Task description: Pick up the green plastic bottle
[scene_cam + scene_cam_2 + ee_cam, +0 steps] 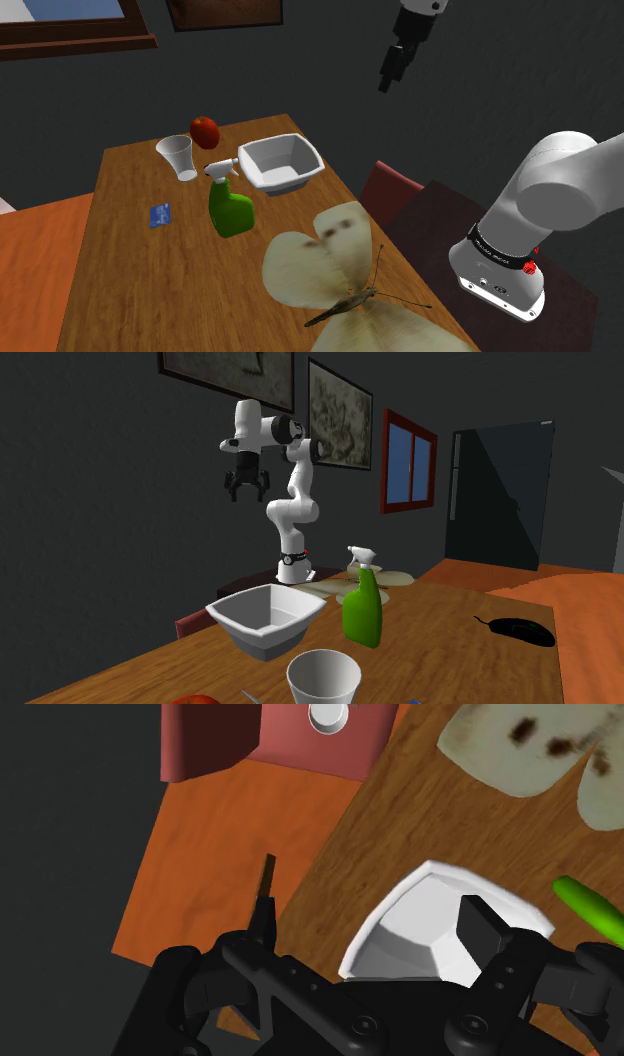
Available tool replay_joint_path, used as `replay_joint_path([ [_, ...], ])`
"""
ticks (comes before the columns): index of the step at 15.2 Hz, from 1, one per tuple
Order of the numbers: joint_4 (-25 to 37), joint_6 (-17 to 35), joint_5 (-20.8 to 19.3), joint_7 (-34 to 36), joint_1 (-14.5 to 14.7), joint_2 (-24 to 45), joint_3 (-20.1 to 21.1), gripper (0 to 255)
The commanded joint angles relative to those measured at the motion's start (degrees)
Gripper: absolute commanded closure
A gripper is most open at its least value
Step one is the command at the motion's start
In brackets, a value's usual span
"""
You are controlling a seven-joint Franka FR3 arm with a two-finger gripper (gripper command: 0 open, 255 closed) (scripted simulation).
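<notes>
Claw (386, 82): high above the tabletop (130, 280), well apart from everything on it. The fingers stand wide apart with nothing between them.
Green bottle (231, 208): upright on the tabletop with a white trigger head on top. It stands just beside the white bowl (281, 163), on that bowl's lower-left side in the shoulder view. Untouched.
Wrist view: the bowl lies under the gap between the fingers. The bottle (590, 904) is a green sliver outside the gap, past one finger.
Neighbours: white cup (180, 157) and red apple (204, 128) behind the bottle; blue card (159, 214) lying flat near it.
Step (judged): approach; the descent has not begun.
Method: shift the claw sideways off the bowl until the bottle sits centred between the fingers, then lower it. Keep the fingers fully spread until both flank the body, and close just below the trigger head.
Risk: the finger on the bowl side may catch the rim. The bottle is tall and would likely tip if nudged.
</notes>
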Motion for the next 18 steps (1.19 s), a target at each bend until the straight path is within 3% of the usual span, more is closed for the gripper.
replay_joint_path([
  [1,-1.0,4.0,1.2,-2.2,1.7,2.0,-0.1,0],
  [10,-1.6,20.8,7.8,-13.1,10.2,14.4,-0.5,0],
  [18,1.6,32.4,16.5,-25.7,18.2,26.6,-0.4,0],
])
